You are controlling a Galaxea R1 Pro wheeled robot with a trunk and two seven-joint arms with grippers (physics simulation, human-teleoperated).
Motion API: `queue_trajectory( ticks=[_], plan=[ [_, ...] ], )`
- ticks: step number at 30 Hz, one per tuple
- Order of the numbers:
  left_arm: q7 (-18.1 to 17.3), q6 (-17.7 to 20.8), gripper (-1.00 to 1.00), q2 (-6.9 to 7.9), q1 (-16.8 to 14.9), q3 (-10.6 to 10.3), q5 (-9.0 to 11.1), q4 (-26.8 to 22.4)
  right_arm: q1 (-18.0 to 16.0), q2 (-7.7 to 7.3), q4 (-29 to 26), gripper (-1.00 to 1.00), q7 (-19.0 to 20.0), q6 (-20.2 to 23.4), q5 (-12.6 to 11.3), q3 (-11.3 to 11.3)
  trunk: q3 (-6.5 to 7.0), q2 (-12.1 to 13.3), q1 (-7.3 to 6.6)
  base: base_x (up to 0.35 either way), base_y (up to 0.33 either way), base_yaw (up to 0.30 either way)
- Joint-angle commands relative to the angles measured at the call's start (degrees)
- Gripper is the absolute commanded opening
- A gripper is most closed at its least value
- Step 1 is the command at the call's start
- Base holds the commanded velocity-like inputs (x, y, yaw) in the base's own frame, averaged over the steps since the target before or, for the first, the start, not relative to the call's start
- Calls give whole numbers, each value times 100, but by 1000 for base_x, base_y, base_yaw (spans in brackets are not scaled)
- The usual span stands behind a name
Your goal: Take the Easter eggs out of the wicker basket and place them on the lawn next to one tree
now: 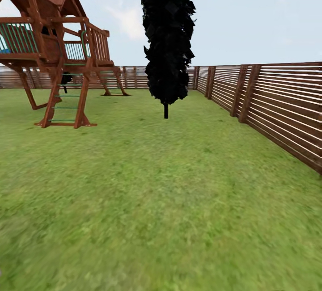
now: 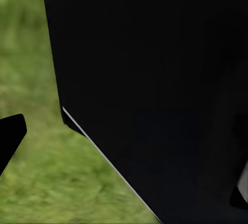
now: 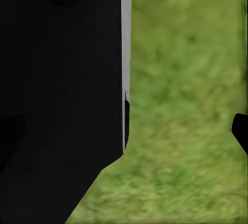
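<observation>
You're facing bare lawn (image 1: 170, 201) and fence (image 1: 277, 103) — no basket or eggs ahead — can't tell jaws' state.

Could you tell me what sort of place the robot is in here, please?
A fenced back garden, it seems: a wide lawn, a wooden playset with a ladder, a brown slatted fence, and a dark narrow tree.

**Black robot body seen close over grass**

A broad, matte black body panel (image 2: 155, 79) has a straight slanted edge lined with a thin pale grey strip above the lawn (image 2: 51, 182). Beside it, a small rounded black fingertip (image 2: 10, 136). Another black panel (image 3: 57, 100) carries a light grey edge band.
</observation>
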Motion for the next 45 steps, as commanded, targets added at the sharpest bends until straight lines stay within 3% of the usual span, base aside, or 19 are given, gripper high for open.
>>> queue_trajectory(
  ticks=[1,12,45],
  plan=[
    [0,-2,100,0,5,-1,-2,-13,-3,0,3,100,0,-3,-2,1,-3,-1,2,239,-276,-295],
    [0,-2,100,0,5,-1,-2,-13,-3,-5,3,100,0,4,-2,-3,-3,-1,2,239,-276,-241],
    [0,-2,100,0,6,-1,-2,-13,-3,-6,3,100,0,5,4,-4,-3,-1,2,239,-276,-3]
  ],
)
